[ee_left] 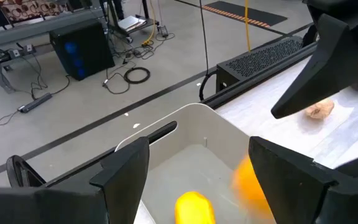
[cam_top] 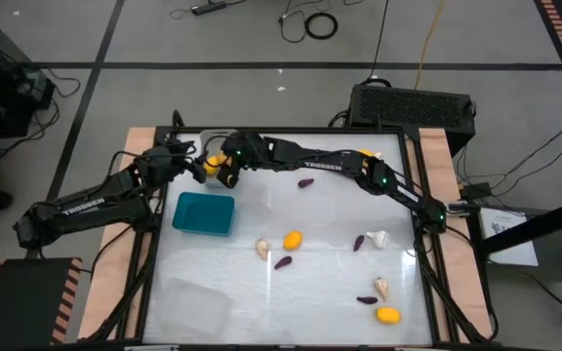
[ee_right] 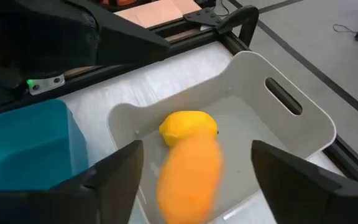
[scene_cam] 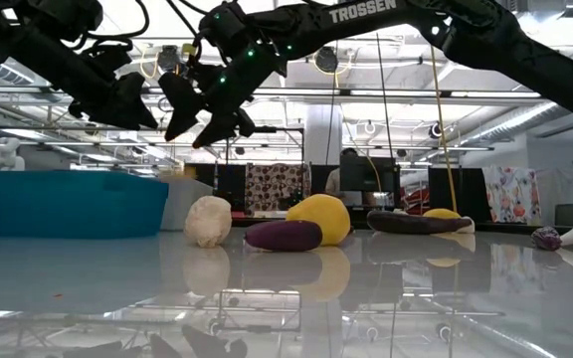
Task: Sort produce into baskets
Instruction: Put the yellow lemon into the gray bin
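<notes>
The light grey basket stands at the table's far left, beside the teal basket. A yellow fruit lies in the grey basket. A blurred orange fruit shows between and below the open fingers of my right gripper, over the basket and touching neither finger. My right gripper hangs above the basket. My left gripper is open and empty above the same basket, just left of the right one.
Loose on the table's middle and right are garlic bulbs, yellow fruits and eggplants. The clear basket stands near the front left. My right arm spans the far side of the table.
</notes>
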You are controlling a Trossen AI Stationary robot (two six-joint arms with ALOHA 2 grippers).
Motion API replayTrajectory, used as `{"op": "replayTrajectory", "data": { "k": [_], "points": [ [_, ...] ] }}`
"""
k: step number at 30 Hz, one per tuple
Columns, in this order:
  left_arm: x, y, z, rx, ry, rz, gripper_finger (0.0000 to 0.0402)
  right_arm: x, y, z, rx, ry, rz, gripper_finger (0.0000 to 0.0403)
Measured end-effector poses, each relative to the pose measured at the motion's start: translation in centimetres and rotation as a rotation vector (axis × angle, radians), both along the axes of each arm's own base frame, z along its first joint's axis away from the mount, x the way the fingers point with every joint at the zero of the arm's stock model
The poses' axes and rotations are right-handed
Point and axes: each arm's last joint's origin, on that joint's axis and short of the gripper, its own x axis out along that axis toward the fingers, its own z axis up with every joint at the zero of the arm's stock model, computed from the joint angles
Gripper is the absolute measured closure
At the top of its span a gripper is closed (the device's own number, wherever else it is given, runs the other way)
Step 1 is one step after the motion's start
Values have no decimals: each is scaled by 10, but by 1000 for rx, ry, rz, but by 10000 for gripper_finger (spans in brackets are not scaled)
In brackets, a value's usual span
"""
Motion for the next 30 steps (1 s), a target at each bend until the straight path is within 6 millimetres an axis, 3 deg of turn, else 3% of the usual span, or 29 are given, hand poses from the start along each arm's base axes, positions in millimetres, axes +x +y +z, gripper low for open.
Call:
{"op": "replayTrajectory", "data": {
  "k": [6, 9, 18, 23, 26, 30],
  "points": [
    [0, 0, 0, 0, 0, 1, 118, -6, 1, 3, -17, 61, 27, 71],
    [0, 0, 0, 0, 0, 0, 118, -21, 5, 16, 2, 156, 31, 66],
    [0, 0, 1, 6, -7, -1, 118, -100, 13, 71, 156, 519, -68, 79],
    [0, 0, 1, 3, -8, 0, 118, -128, 23, 82, 259, 662, -161, 87],
    [0, 0, 1, 3, -8, 0, 118, -131, 42, 79, 253, 750, -65, 89],
    [0, 0, 1, 3, -8, -1, 118, -125, 74, 73, 236, 800, 212, 89]
  ]
}}
